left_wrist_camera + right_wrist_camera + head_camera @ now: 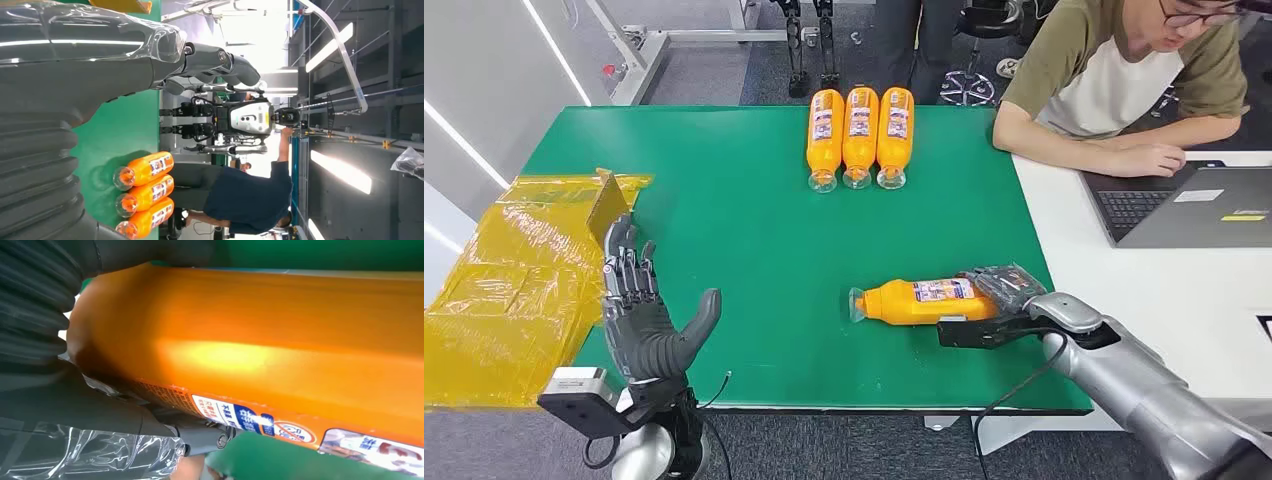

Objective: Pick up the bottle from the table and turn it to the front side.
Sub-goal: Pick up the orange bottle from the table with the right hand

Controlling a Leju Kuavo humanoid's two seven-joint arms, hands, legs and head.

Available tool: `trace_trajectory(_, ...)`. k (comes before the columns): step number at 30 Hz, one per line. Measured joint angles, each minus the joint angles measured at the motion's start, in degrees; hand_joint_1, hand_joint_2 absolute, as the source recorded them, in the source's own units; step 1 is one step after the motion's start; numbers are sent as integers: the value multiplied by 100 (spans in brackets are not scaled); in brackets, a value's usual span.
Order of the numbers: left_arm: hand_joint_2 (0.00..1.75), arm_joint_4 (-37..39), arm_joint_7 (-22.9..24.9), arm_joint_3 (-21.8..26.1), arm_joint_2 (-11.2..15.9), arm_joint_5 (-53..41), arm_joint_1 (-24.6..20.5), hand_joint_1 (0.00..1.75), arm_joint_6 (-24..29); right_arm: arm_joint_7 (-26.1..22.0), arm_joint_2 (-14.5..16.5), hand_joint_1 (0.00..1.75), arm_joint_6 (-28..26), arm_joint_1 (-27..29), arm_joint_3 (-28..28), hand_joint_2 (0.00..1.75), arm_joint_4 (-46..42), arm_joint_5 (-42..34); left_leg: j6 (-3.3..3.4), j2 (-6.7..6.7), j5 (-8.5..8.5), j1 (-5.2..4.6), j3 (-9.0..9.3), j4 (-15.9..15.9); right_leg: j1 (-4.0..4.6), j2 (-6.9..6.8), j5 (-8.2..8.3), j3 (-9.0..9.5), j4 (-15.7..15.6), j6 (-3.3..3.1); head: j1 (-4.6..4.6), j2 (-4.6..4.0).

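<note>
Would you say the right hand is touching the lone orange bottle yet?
Touching. In the right wrist view, the right hand presses against the bottle, with no gap between them.

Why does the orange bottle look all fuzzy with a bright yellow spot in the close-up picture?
Right wrist view: the bottle sits too close, so it blurs, and light glares off it. Head view: the same bottle looks sharp. Left wrist view: the ceiling lights wash out white.
</note>
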Motion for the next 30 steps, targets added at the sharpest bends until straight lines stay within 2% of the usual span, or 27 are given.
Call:
trace_trajectory(3,175,-62,7,2,2,-15,46,0,0,-5,79,175,-242,166,-184,175,-108,68,0,1,0,0,0,0,0,0,0,-1,1,0,-1,0)
trace_trajectory(7,175,-163,5,10,1,-58,129,0,1,-86,372,175,-915,500,-669,175,-278,184,-1,1,0,1,-3,-2,1,1,0,-7,3,-1,-2,0)
trace_trajectory(12,175,-231,-3,14,-2,-115,189,0,6,-179,711,149,-1367,721,-1108,175,-412,78,-2,-7,0,7,-7,-5,2,-4,-5,-9,4,2,-1,0)
trace_trajectory(16,175,-292,111,21,-63,-150,278,0,-228,-627,1296,160,-2638,1359,-1786,175,-915,-601,-7,-8,-6,13,-6,-5,4,-2,-11,-10,3,1,-1,0)
trace_trajectory(18,175,-291,168,22,-116,-19,291,0,-545,-903,1618,156,-3244,1807,-2051,175,-1358,-1017,-10,-10,-11,12,-5,-5,6,-4,-18,-10,2,-3,-2,0)
trace_trajectory(20,175,-265,257,17,-143,172,275,0,-950,-1100,1877,151,-3603,2247,-2169,175,-1784,-1302,-12,-13,-15,12,-5,-6,9,-7,-25,-10,2,-5,-3,0)
trace_trajectory(24,175,-96,465,-28,-144,371,188,0,-1750,-1269,2221,150,-3802,2915,-2221,175,-2397,-1574,-15,-10,-20,12,-5,-9,8,-4,-31,-11,2,-7,-1,0)
trace_trajectory(30,175,182,530,-218,-143,472,89,0,-2523,-1284,2496,155,-3547,3296,-2198,175,-2803,-1581,-17,-4,-23,9,-2,-7,6,1,-31,-11,2,-7,-1,0)
